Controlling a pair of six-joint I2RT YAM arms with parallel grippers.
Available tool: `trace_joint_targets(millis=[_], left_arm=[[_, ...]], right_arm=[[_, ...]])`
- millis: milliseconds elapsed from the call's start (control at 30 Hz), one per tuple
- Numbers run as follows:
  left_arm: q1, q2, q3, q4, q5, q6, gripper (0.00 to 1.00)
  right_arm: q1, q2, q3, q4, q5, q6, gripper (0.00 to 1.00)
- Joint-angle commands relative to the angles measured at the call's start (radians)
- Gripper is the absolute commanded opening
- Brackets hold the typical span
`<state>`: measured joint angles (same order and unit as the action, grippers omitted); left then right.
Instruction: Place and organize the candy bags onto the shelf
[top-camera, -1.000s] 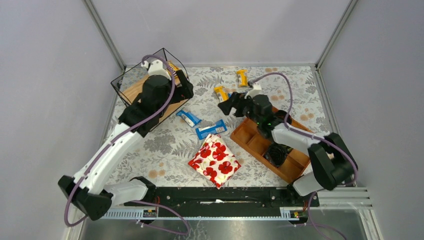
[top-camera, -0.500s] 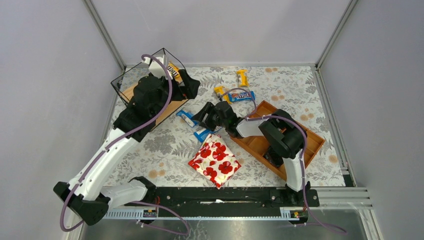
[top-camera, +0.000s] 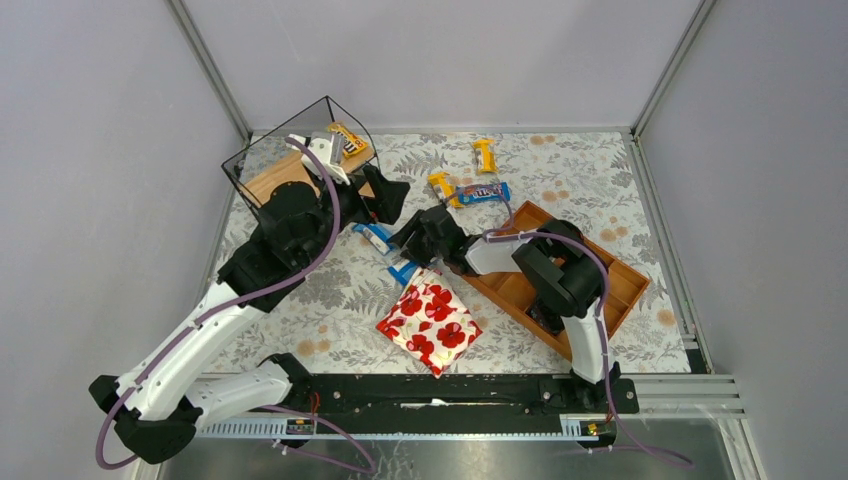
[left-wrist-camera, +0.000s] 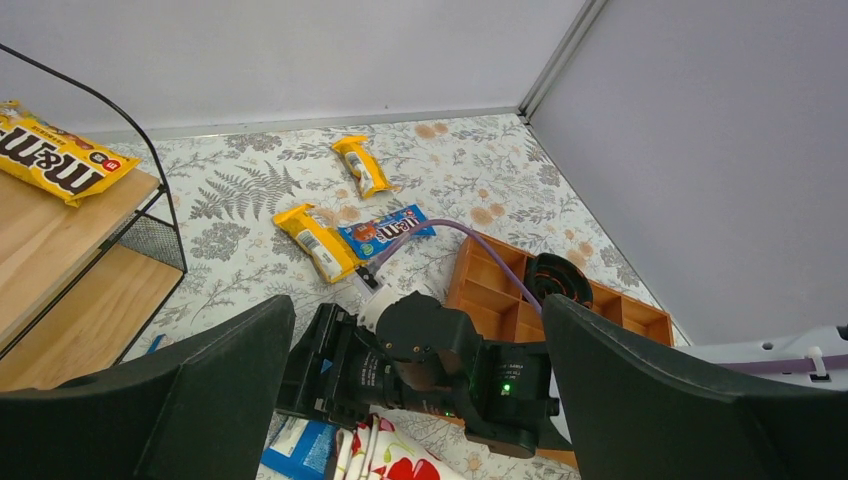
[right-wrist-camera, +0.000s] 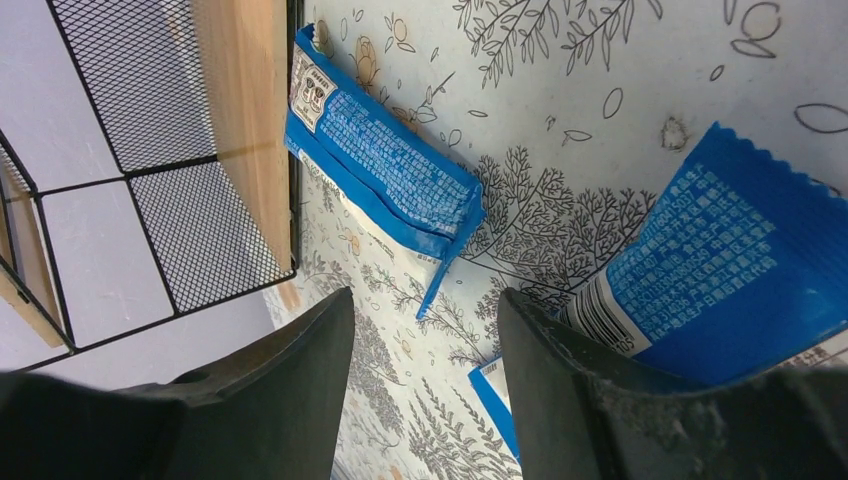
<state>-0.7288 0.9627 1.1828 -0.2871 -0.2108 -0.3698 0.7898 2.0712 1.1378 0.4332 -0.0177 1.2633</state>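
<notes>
The shelf (top-camera: 270, 175) stands at the far left with one yellow candy bag (top-camera: 346, 140) on its top board; both also show in the left wrist view, shelf (left-wrist-camera: 60, 250) and bag (left-wrist-camera: 55, 155). Two yellow bags (top-camera: 484, 154) (top-camera: 442, 187) and a blue one (top-camera: 483, 192) lie at the far middle. Two blue bags (top-camera: 372, 236) (top-camera: 403, 272) lie by the shelf's foot. My left gripper (top-camera: 388, 195) (left-wrist-camera: 415, 305) is open and empty above them. My right gripper (top-camera: 408, 243) (right-wrist-camera: 420, 310) is closing, low over the cloth between the blue bags (right-wrist-camera: 385, 165) (right-wrist-camera: 700, 270).
A white pouch with red poppies (top-camera: 428, 322) lies near the front middle, touching one blue bag. A reddish-brown compartment tray (top-camera: 610, 290) sits at the right under the right arm. The left gripper is much higher than the right one. Grey walls enclose the flowered tablecloth.
</notes>
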Motion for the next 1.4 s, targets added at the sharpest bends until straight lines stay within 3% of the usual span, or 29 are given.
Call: trace_joint_targets(millis=[0,400,633,867,1367], left_arm=[[-0.015,-0.014,-0.008,0.048,-0.033,0.019,0.99],[-0.032,-0.004,-0.012,0.048,-0.032,0.014,0.99],[-0.045,-0.01,-0.011,0.047,-0.047,0.02,0.99],[-0.052,-0.012,-0.008,0.043,-0.049,0.023,0.99],[-0.054,-0.032,-0.005,0.039,-0.065,0.028,0.99]], right_arm=[[0.014,0.039,0.036,-0.007,0.051,0.051,0.61],[0.045,0.126,0.038,0.095,0.205,0.218,0.47],[0.054,0.127,-0.012,0.187,0.281,0.22,0.24],[0.052,0.099,-0.028,0.314,0.245,0.183,0.0],[0.05,0.102,0.114,0.532,0.076,0.264,0.0]])
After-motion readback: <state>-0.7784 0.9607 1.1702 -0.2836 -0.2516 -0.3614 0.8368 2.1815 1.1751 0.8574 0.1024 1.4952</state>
